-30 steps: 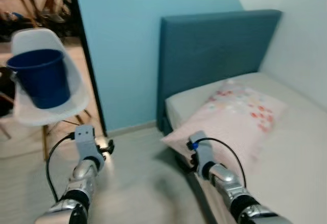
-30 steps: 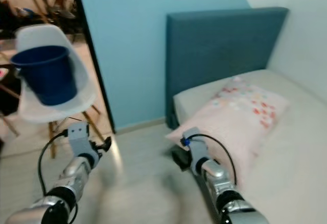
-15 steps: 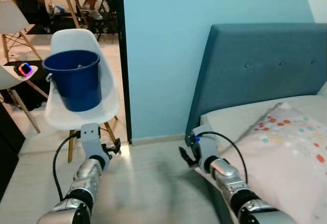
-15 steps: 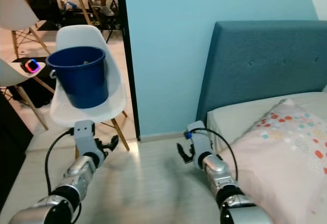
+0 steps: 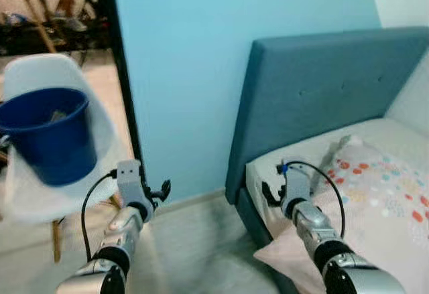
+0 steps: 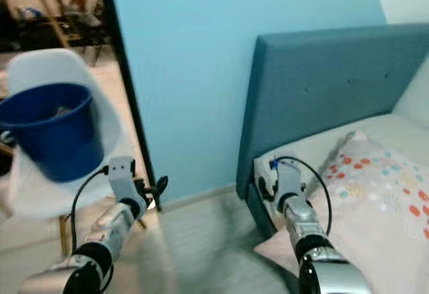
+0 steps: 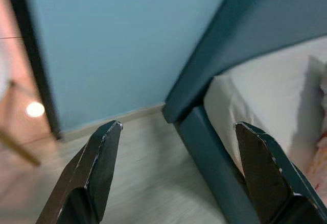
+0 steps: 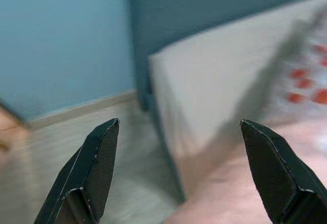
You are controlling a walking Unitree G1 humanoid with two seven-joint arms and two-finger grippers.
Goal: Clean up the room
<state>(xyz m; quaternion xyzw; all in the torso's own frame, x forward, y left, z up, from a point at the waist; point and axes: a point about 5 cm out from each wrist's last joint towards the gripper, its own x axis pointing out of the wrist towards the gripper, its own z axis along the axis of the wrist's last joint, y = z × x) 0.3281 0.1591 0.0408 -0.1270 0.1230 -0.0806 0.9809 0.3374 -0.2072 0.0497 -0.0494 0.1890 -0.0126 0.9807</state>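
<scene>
Left gripper (image 7: 173, 168): fingers spread wide apart, holding nothing, raised above the pale floor (image 5: 194, 240) near the foot of the blue wall (image 5: 221, 53). Right gripper (image 8: 179, 168): fingers likewise wide apart, empty, held at the corner of the mattress (image 5: 295, 163), over the floral pillow (image 5: 375, 200) overhanging the bed edge. Blue bucket (image 5: 47, 133): seated on the white chair (image 5: 60, 193) in the doorway, to the robot's left, well apart from both grippers. Teal headboard (image 5: 322, 86): against the wall.

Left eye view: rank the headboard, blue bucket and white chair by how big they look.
1. Headboard, largest.
2. White chair and blue bucket: unsure, since the bucket hides much of the blurred chair.
</scene>
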